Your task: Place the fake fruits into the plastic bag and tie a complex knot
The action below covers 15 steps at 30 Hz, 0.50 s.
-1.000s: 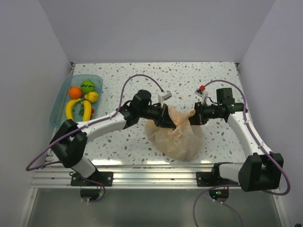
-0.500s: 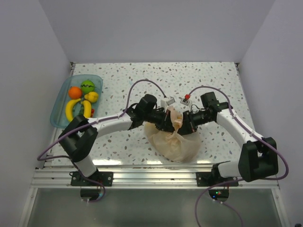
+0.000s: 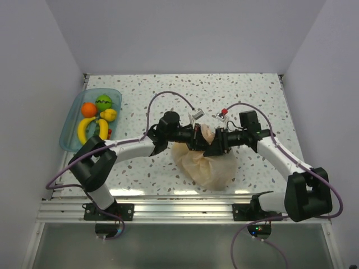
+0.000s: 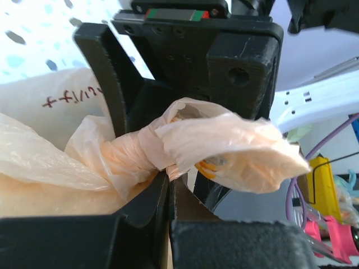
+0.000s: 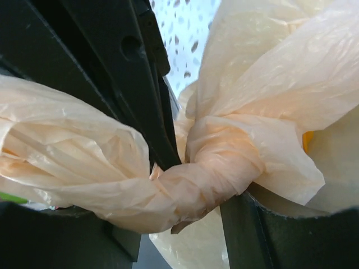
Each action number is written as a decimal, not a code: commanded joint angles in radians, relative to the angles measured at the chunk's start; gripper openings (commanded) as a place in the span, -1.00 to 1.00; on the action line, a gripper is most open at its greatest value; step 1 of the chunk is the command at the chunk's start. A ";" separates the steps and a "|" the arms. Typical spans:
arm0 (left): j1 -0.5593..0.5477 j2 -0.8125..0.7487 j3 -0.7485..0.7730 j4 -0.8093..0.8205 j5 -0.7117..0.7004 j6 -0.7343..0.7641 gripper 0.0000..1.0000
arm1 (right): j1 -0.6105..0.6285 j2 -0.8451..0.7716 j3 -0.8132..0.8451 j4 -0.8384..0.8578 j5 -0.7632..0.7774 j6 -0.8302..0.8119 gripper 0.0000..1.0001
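Plastic bag [image 3: 206,168], bench [image 3: 252,95] centre toward near edge; left hand [image 3: 197,138] clamped on knot [image 4: 151,154]; right hand [image 3: 215,145] at knot, grip: cannot tell

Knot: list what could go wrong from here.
1. The left tool and right tool sit nearly nose to nose at the knot; they could collide.
2. The bag is thin film and might tear if pulled harder.
3. The fruits lie in the tray; tightening may seal them out.
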<state>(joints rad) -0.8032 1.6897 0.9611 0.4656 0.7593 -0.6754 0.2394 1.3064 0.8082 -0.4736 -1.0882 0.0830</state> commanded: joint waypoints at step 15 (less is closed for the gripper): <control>0.140 -0.189 0.076 -0.229 0.022 0.184 -1.00 | 0.061 -0.222 0.030 0.345 0.155 0.265 -1.00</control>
<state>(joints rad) -0.6876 1.5265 1.0023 0.3988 0.7872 -0.5938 0.3035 1.1584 0.8318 -0.0929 -1.0111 0.4118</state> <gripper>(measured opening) 0.028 0.335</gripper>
